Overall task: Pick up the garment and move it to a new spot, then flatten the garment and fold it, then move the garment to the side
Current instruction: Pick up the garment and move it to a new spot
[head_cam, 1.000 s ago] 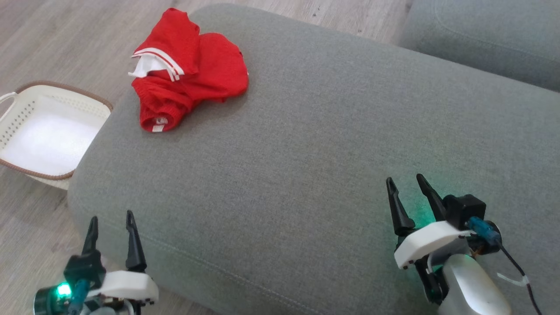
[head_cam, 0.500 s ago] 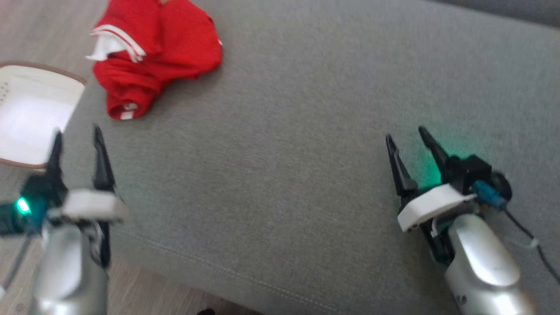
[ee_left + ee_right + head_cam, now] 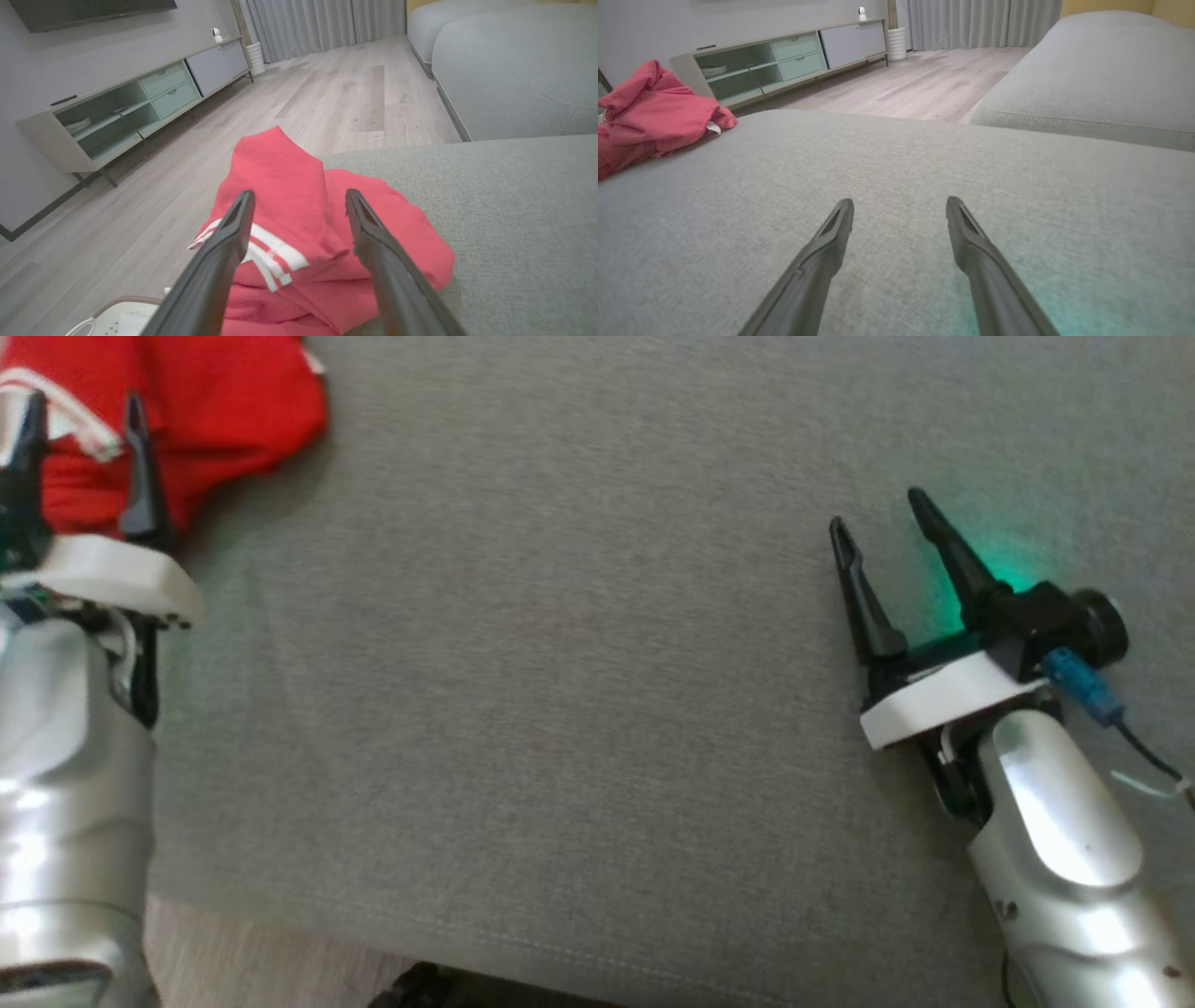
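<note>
Left pincer (image 3: 84,401) sits at upper left of head view, fingers spread wide, tips framing the red garment (image 3: 233,401); nothing is pinched, and I can't tell if the tips touch the cloth. In left wrist view the garment (image 3: 285,163) is a crumpled heap w/ white stripes across the frame's middle, lying at the corner of the grey sofa cushion (image 3: 560,663), near its edge. Right pincer (image 3: 880,513) is at mid right of head view, also spread, empty, over bare cushion well apart from the garment, w/ a green glow on the fabric beside it.

Progress, as I judge it: approx nil. The garment isn't lifted, flattened or folded. Pick-up looks like the step in hand; the move, flatten, fold and final shift aside are all left.

Count: 1 garment, 2 pincers, 2 cushions incl. a second cushion (image 3: 1087,93) at upper right, 1 white basket (image 3: 121,317) at lower left of left wrist view, 1 TV cabinet (image 3: 117,107) at upper left, on wood floor (image 3: 327,93).
</note>
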### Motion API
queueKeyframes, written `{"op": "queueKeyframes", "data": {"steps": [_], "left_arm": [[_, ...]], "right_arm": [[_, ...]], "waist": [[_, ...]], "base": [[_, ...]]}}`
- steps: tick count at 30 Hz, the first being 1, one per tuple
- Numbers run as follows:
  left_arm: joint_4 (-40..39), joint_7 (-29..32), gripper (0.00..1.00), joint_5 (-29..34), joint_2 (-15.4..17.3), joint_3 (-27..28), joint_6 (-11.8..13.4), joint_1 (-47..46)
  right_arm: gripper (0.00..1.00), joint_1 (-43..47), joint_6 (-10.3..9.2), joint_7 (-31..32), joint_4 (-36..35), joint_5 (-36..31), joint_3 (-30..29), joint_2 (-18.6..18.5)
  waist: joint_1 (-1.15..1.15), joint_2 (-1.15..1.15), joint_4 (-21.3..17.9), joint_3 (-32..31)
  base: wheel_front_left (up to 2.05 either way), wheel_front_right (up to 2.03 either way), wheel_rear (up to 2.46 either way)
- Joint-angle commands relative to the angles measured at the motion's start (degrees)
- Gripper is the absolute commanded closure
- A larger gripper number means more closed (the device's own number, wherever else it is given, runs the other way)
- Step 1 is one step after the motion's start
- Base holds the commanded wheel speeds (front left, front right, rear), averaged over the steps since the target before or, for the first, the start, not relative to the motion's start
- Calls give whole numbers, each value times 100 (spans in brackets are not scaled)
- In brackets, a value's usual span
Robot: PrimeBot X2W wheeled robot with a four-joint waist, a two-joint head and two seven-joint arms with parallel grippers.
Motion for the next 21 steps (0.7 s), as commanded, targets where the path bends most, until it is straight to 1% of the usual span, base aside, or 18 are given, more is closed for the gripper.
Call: {"op": "queueKeyframes", "data": {"steps": [1,3,6,9,12,13,14,17,21], "left_arm": [[-75,-46,0,-1,390,115,-13,-156],[155,-46,0,49,453,85,52,-290],[509,-46,0,119,516,69,274,-463],[837,-46,0,180,563,71,587,-594],[909,-46,0,216,580,90,909,-675],[890,-46,64,212,585,102,979,-685],[812,-46,100,218,600,109,1049,-685],[543,-46,100,231,629,105,1164,-615],[100,-46,100,275,700,44,1176,-513]], "right_arm": [[0,77,-4,-5,31,-39,48,-58],[0,54,-4,-5,-4,-38,25,-65],[0,15,-4,-5,-40,-40,-3,-60],[0,-5,-4,-5,-58,-44,-22,-49],[0,-3,-4,-5,-75,-44,-73,-48],[0,0,-4,-5,-77,-44,-83,-45],[0,5,-4,-5,-76,-43,-92,-40],[0,38,-4,-5,-54,-31,-121,-6],[0,87,-4,-5,-9,3,-146,101]], "waist": [[0,0,-160,151],[0,0,-249,224],[0,0,-358,311],[0,0,-443,377],[0,0,-474,409],[0,0,-480,412],[0,0,-484,403],[0,0,-488,339],[0,0,-507,139]], "base": [[0,0,0],[0,0,0],[0,0,0],[0,0,0],[0,0,0],[0,0,0],[0,0,0],[0,0,0],[0,0,0]]}}
